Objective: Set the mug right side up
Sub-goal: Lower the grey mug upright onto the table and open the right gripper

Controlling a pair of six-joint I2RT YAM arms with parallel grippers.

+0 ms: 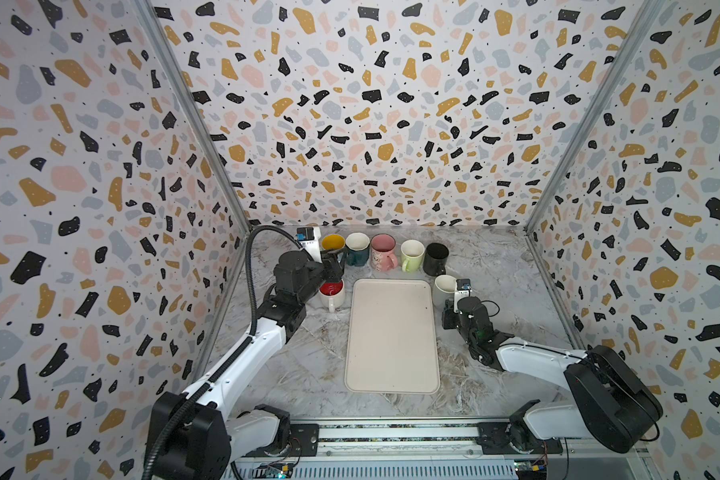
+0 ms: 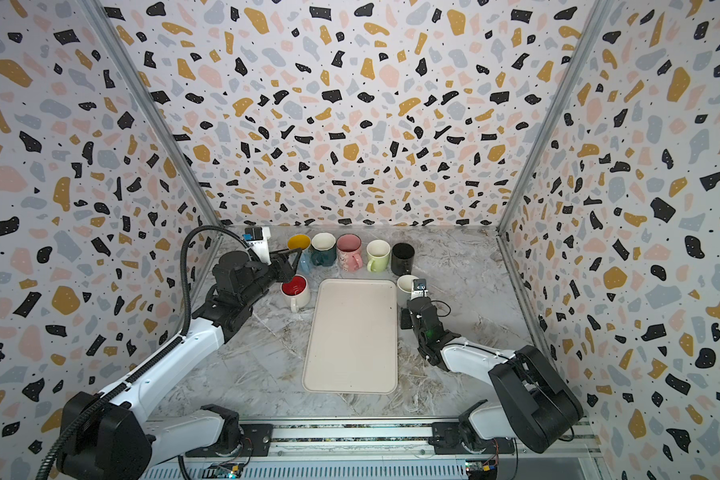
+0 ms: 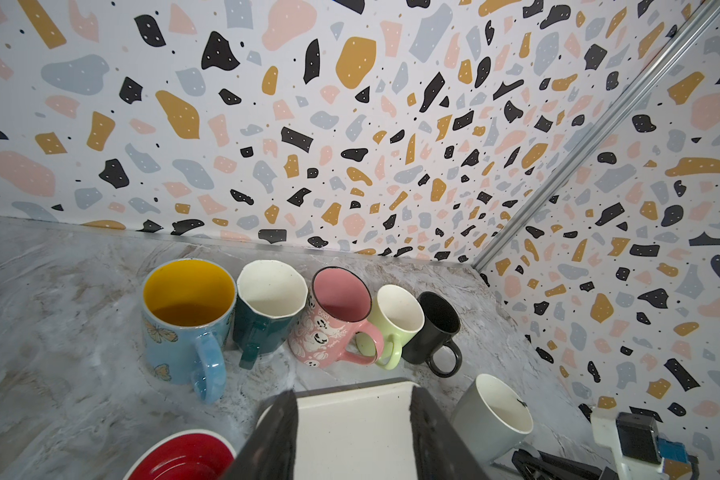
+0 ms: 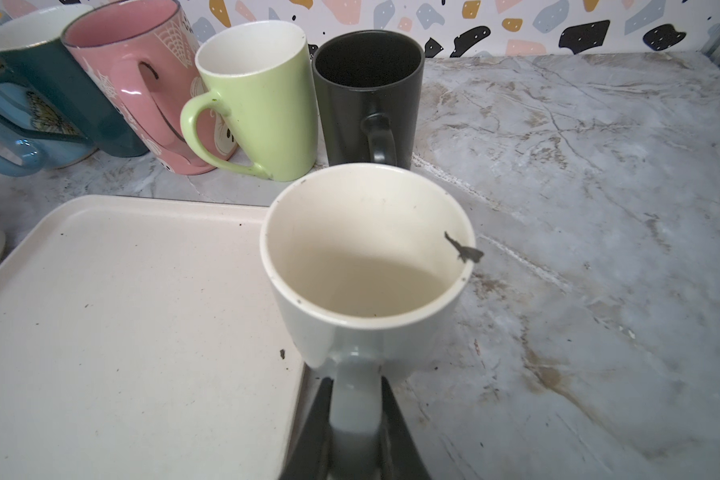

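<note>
We see the grey mug (image 4: pixel 366 270) mouth up, just beside the right edge of the tray (image 4: pixel 121 311) and close in front of the black mug (image 4: pixel 368 83). The right pincer (image 4: pixel 355 399) is clenched on its handle (image 4: pixel 355 370) alone. We cannot tell whether its base sits flat on the surface (image 4: pixel 578 166), because the mug's own body hides it.

That is our main worry. If the base is a little off the surface or tilted when the pincer lets go, we judge that the mug could rock or tip. A grip on the handle alone also gives the body room to swing.

The tray's raised rim is very near. If the base lands partly on it, the mug would stand crooked and might slide off.

When the jaws part, a finger could drag the handle and push the mug into the black mug behind it. So we would open the pincer fully before drawing it back.

The left pincer (image 3: pixel 352 399) is released and holds nothing. It hovers over the red-lined mug (image 1: pixel 332 291) near the row of mugs, and a careless drop or sweep there could knock one over.
</note>
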